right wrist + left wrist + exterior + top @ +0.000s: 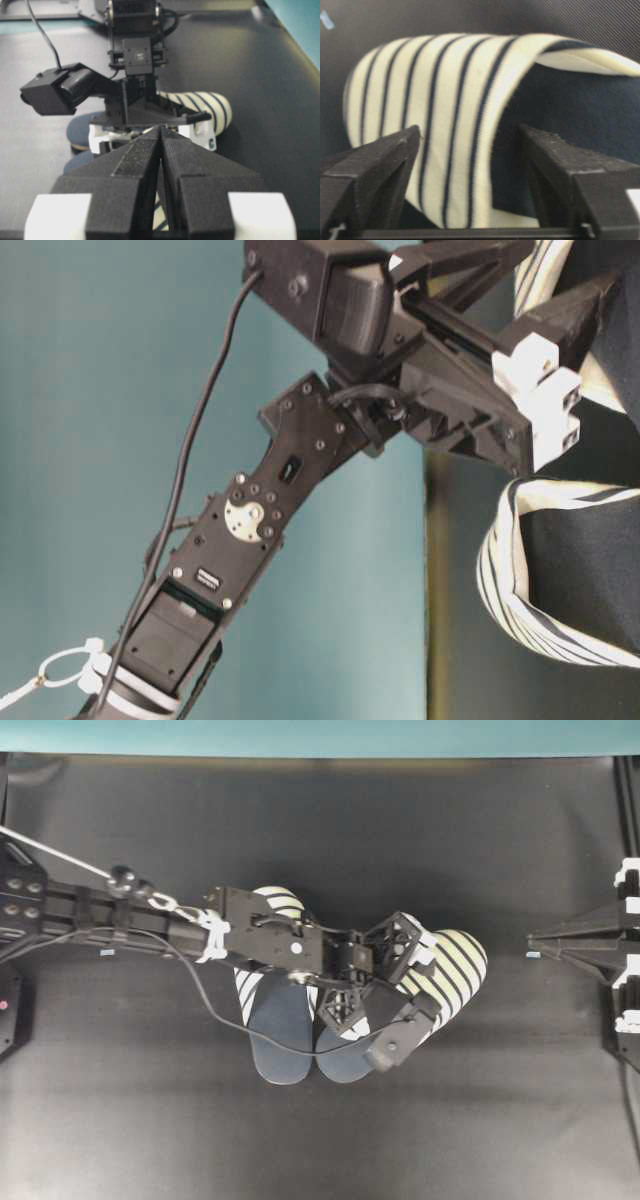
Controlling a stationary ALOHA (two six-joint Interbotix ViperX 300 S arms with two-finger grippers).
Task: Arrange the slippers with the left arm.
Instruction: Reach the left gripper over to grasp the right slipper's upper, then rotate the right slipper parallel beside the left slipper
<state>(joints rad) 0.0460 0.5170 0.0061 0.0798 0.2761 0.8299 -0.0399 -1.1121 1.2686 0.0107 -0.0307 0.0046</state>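
Left gripper (385, 982), black lattice frame with white trim: jaws apart, straddling the edge of the striped upper of the right-hand white, black and pale yellow open-back slipper (440, 970); contact not discernible. Its mate (275, 1020) lies just beside it mid-mat, navy heels touching, toes splayed apart. Right gripper (161, 150), black pointed fingers: closed, empty, well apart at the right edge of the black mat (480, 1120).

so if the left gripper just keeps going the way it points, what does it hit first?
Most likely the striped upper of the right-hand slipper. In the left wrist view the upper's edge sits between the open fingers of the left gripper, dead ahead. Depth is blurry, so contact can't be confirmed yet.
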